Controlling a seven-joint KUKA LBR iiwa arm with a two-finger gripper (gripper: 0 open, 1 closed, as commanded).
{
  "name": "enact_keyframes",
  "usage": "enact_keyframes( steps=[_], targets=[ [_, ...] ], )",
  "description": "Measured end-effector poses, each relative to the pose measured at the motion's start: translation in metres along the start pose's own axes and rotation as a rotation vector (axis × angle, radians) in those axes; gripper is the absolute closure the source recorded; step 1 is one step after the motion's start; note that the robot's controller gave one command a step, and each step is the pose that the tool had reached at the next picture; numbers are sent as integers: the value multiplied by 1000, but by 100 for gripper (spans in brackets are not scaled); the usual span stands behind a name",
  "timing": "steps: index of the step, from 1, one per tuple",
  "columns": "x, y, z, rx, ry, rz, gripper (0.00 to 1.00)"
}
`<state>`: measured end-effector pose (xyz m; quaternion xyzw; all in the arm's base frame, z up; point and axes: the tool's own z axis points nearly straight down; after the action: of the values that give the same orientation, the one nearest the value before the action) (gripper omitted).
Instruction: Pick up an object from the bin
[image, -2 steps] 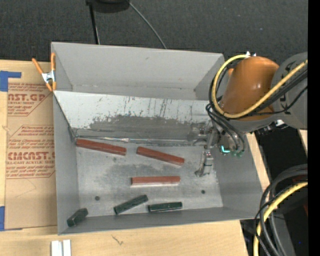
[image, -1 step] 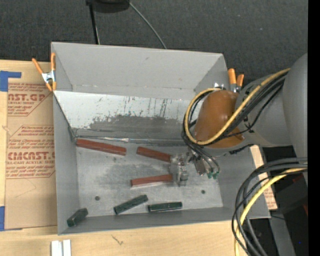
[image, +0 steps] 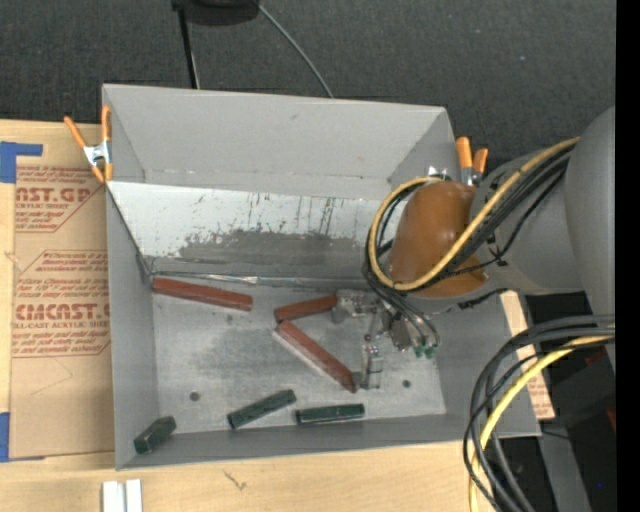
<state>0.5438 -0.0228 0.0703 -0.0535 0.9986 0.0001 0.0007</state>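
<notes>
My gripper (image: 372, 368) hangs low in the right part of the bin, under the orange dome of the wrist. Its tip is at the lower right end of a long red-brown bar (image: 314, 355) that lies slantwise on the bin floor. I cannot make out whether it touches the bar. A shorter red-brown bar (image: 306, 308) lies just left of the gripper's body, pointing toward it. A dark green bar (image: 329, 413) rests on the floor below the gripper, near the front wall.
Another red-brown bar (image: 203, 292) lies along the foot of the back wall at the left. A second dark green bar (image: 261, 408) and a small dark green block (image: 154, 434) lie by the front wall. The arm and its cables crowd the bin's right side.
</notes>
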Motion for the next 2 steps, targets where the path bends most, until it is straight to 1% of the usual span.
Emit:
enact_keyframes(
  steps=[1, 2],
  targets=[
    [0, 0, 0, 0, 0, 0, 0],
    [-10, 59, -2, -2, 1, 223, 100]
  ],
)
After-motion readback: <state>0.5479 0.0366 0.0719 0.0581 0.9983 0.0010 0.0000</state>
